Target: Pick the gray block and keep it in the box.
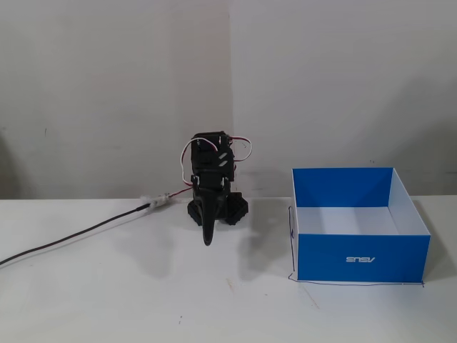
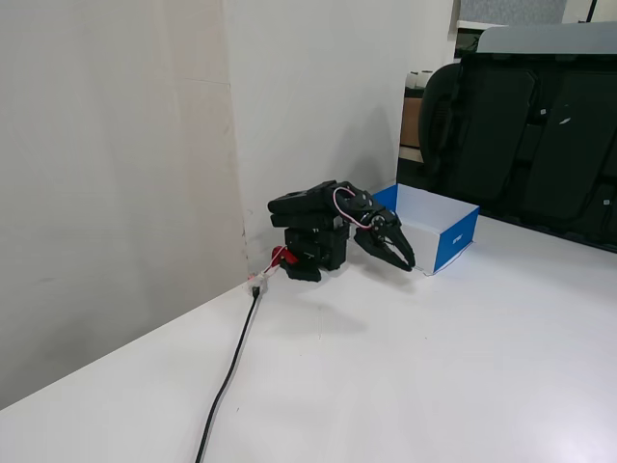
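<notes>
End effector (image 2: 409, 263) above table (image 1: 143, 300) | jaws together | box (image 1: 363, 259) beside

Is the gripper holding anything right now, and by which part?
Nothing is held: the gripper hangs above the bare table beside the box; no block shows.

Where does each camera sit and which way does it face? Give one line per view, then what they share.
A fixed view: low at the table's front, facing the back wall; whole folded arm, gripper pointing down, blue box on the right.
Another fixed view: off to the arm's side, looking along the wall toward dark chairs; arm in profile, gripper before the box.
Shared: arm, box, black cable, white table. No gray block shows in either.
</notes>
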Tool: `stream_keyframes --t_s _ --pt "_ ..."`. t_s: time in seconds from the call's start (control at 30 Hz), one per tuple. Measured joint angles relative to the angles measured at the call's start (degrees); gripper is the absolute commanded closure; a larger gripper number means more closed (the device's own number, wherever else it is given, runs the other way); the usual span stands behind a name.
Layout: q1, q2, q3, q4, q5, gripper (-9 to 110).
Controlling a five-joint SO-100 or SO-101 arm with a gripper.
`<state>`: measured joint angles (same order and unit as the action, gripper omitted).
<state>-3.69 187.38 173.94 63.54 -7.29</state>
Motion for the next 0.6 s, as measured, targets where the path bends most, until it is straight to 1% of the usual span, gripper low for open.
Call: stream_keyframes --t_s 0.17,0.23,0.33,0.6 --pt "0.62 0.00 0.35 1.58 -0.18 101" --pt "1.49 0.00 0.35 1.58 0.09 99" --pt "0.97 0.00 0.35 1.58 0.09 101" --pt "0.97 0.00 0.35 1.58 0.09 101"
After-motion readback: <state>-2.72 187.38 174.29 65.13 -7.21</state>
